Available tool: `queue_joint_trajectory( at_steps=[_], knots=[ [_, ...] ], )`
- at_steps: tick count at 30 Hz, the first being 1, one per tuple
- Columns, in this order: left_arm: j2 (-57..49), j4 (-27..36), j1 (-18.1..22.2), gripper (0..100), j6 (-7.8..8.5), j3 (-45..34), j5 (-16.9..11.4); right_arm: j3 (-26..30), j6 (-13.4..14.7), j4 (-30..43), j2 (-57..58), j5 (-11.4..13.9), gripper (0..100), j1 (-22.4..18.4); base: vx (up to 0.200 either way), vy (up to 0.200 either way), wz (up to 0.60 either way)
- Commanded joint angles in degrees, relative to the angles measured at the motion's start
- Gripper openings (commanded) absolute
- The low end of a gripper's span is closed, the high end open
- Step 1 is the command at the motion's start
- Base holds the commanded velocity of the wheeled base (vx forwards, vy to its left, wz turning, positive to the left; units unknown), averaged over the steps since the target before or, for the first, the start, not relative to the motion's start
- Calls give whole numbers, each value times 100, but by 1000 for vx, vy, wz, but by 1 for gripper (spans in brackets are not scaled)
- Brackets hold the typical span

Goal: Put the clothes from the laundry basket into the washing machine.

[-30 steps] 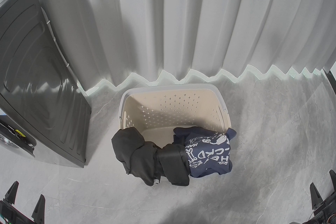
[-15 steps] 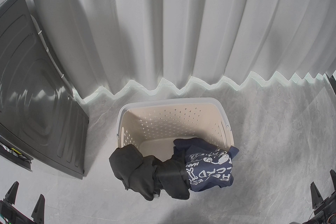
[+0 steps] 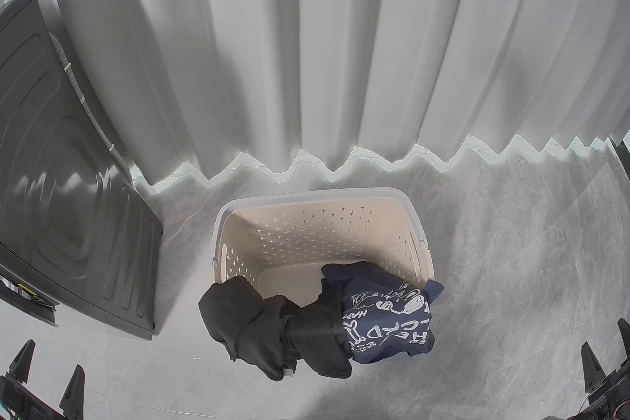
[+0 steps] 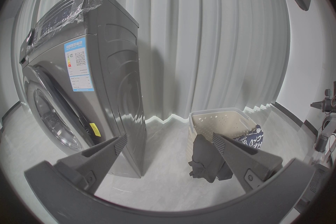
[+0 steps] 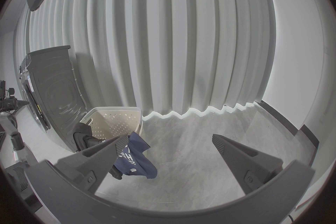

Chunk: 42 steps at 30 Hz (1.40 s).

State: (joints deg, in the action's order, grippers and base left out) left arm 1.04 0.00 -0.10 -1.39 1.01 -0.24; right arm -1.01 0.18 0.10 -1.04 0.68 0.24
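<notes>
Left tool point(image 3: 49, 375) and right tool point(image 3: 605, 350) sit low in the head view's bottom corners, fingers spread, empty. The clothes point(image 3: 308, 336) drape over the near rim of the laundry basket point(image 3: 308, 197), lower centre; the washing machine point(image 3: 59, 211) stands at left.

You see smooth grey sheet metal with a satin sheen on the washing machine point(image 3: 59, 178), with wrinkled clear plastic film point(image 4: 66, 7) over its top. The laundry basket point(image 3: 308, 196) is matt perforated plastic. The black garment point(image 3: 262, 323) and navy shirt point(image 3: 387, 323) are matt cloth. The floor point(image 3: 525, 257) is smooth and faintly glossy.
</notes>
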Motion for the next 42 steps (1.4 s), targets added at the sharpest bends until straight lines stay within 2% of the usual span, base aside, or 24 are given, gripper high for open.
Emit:
queue_joint_trajectory(
  at_steps=[1,5,14,23,29,38,42],
  knots=[
    [-104,0,1,100,-2,-92,-2,92,-1,-1,104,2,100,2,0,0,0],
    [-104,0,1,100,-10,-92,-2,92,-1,-1,104,2,100,2,0,0,0],
    [-104,0,1,100,-2,-92,-2,92,-1,-1,104,2,100,2,200,0,0],
    [-104,0,1,100,-2,-92,-2,92,-1,-1,104,2,100,2,0,0,0],
    [-104,0,1,100,-2,-92,-2,92,-1,-1,104,2,100,2,200,0,0],
    [-104,0,1,100,-2,-92,-2,92,-1,-10,104,-7,100,2,0,0,0],
    [-104,0,1,100,-2,-92,-2,92,-1,-1,104,2,100,2,200,0,0]
  ],
)
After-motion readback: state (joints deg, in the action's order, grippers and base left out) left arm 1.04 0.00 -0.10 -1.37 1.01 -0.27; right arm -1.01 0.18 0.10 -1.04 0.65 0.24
